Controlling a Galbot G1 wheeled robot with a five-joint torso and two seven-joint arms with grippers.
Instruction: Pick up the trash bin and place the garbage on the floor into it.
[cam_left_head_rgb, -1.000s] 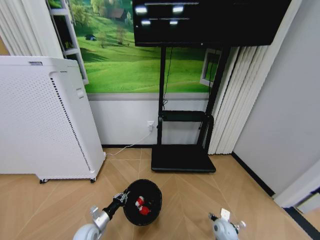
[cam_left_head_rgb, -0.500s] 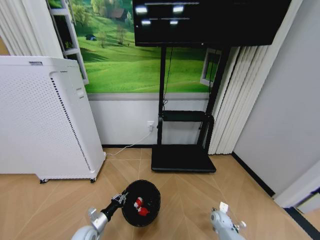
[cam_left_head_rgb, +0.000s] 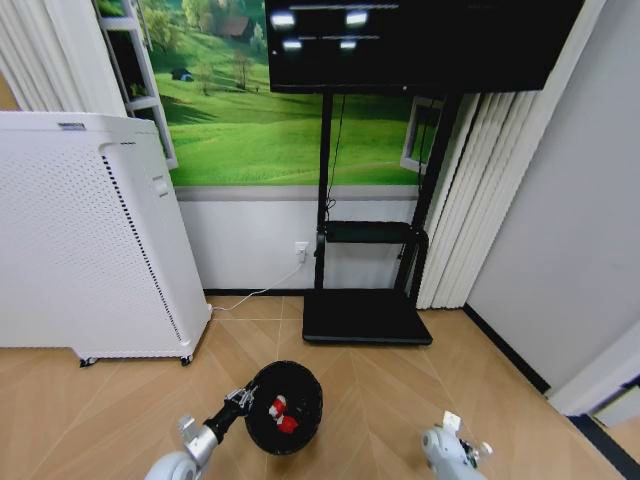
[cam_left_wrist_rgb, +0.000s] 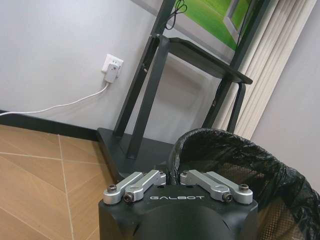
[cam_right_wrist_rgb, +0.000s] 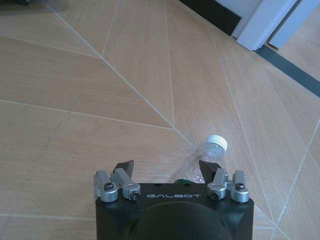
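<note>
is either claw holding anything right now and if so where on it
The left claw grips the trash bin by its rim. The right claw is open above the bottle, holding nothing.

bottle (cam_right_wrist_rgb: 207, 157) body hidden behind right gripper (cam_right_wrist_rgb: 166, 169)

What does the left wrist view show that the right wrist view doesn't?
Left wrist view: the left end effector shut on the rim of the trash bin, with a wall socket, its white cable, and the black stand behind. Right wrist view: the right end effector open above a clear plastic bottle with a white cap, lying on the floor. Both share the wooden floor and each arm's own black end effector housing at the picture's bottom.
</note>
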